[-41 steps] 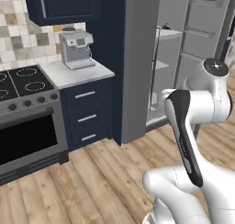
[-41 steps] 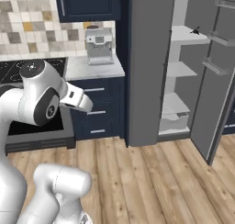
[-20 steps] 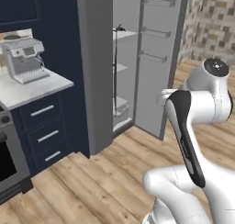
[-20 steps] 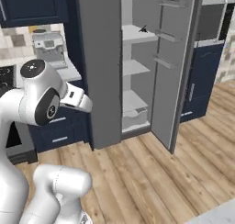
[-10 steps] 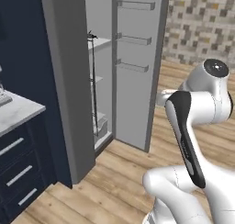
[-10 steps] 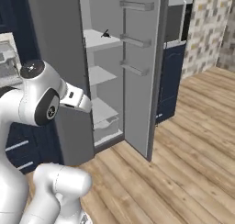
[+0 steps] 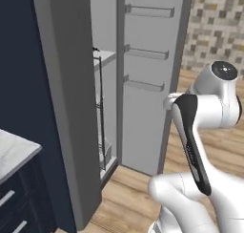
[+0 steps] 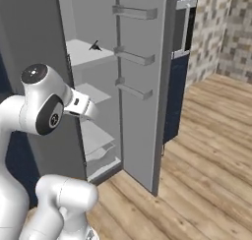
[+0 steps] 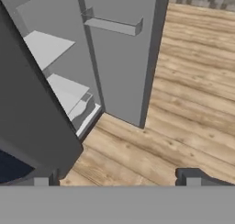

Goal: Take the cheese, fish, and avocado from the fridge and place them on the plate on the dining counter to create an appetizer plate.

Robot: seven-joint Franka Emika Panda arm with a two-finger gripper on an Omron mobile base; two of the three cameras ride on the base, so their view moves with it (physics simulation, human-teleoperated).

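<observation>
The tall grey fridge (image 7: pixel 66 108) stands with its door (image 7: pixel 147 108) swung wide, racks on its inner face. In the right base view the fridge door (image 8: pixel 142 86) and pale shelves (image 8: pixel 86 54) show, with a small dark thing (image 8: pixel 94 46) on the upper shelf, too small to name. The hand view looks down at the fridge door (image 9: pixel 119 58) and its lower shelves (image 9: pixel 46 46). My gripper (image 9: pixel 117 182) is open, nothing between its fingertips (image 9: pixel 193 179), well short of the fridge. Cheese, fish, avocado, plate and dining counter can't be made out.
A marble worktop corner on navy drawers (image 7: pixel 14 155) sits left of the fridge. Wood floor (image 8: pixel 206 160) spreads to the right of the open door. A stone-tiled wall (image 7: pixel 217 26) and a navy cabinet with a bar handle (image 8: pixel 182 47) stand behind the door.
The whole picture has shifted: the base has moved, so the stove and coffee machine have slid off to the left and the fridge is much nearer. The gripper has stayed open.
</observation>
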